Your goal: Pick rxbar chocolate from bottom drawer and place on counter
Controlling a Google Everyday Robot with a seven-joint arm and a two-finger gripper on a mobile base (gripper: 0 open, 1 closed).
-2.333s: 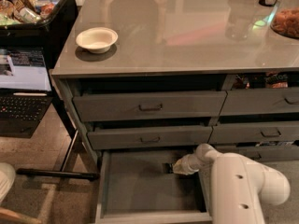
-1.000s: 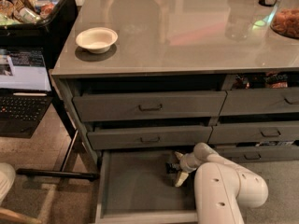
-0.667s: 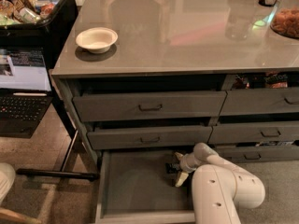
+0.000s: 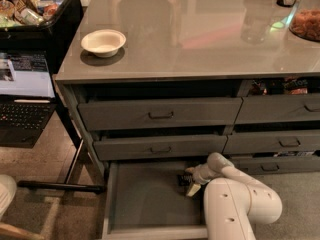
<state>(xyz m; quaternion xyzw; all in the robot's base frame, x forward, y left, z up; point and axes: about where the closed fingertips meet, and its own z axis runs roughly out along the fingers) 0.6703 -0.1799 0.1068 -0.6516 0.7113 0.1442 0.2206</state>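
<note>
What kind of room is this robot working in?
Probably an office kitchen or break room: a glossy counter with a bowl on it, drawers beneath, a laptop alongside. The robot's gripper is down inside the open bottom drawer.

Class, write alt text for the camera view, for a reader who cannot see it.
A white robot arm reaches its gripper into the open bottom drawer of a grey cabinet, near the drawer's back right, where a small dark item lies. Above, the glossy counter holds a white bowl near its left edge.
</note>
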